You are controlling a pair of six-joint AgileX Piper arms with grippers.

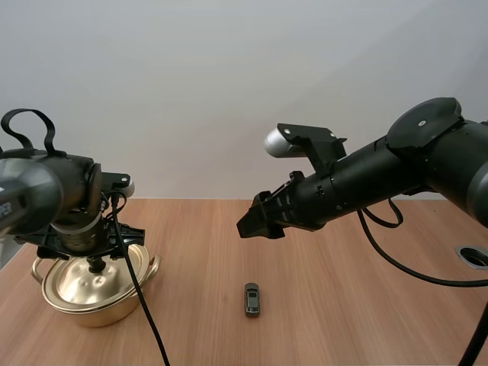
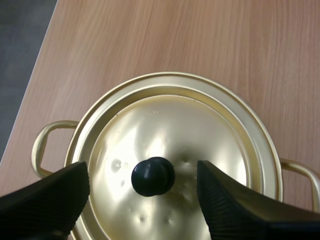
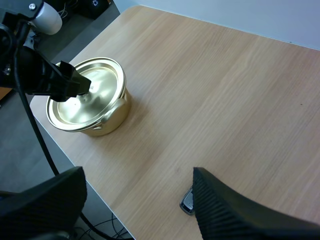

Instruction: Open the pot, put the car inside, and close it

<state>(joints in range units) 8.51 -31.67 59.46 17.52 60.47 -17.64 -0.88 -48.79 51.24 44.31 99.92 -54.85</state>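
Note:
A gold pot (image 1: 95, 293) with its lid (image 2: 170, 165) on stands at the table's left, the lid's black knob (image 2: 153, 176) upright in the middle. My left gripper (image 2: 142, 197) hangs just over the lid, open, one finger on each side of the knob and not touching it. A small dark toy car (image 1: 252, 299) lies on the wood near the table's middle front. My right gripper (image 1: 255, 221) hovers open above and slightly behind the car; the car (image 3: 187, 201) shows beside one of its fingers, with the pot (image 3: 92, 100) farther off.
The wooden table (image 1: 343, 305) stretches bare between pot and car. A round grommet hole (image 1: 474, 255) sits at the right edge. The pot stands close to the table's left edge (image 2: 35, 85).

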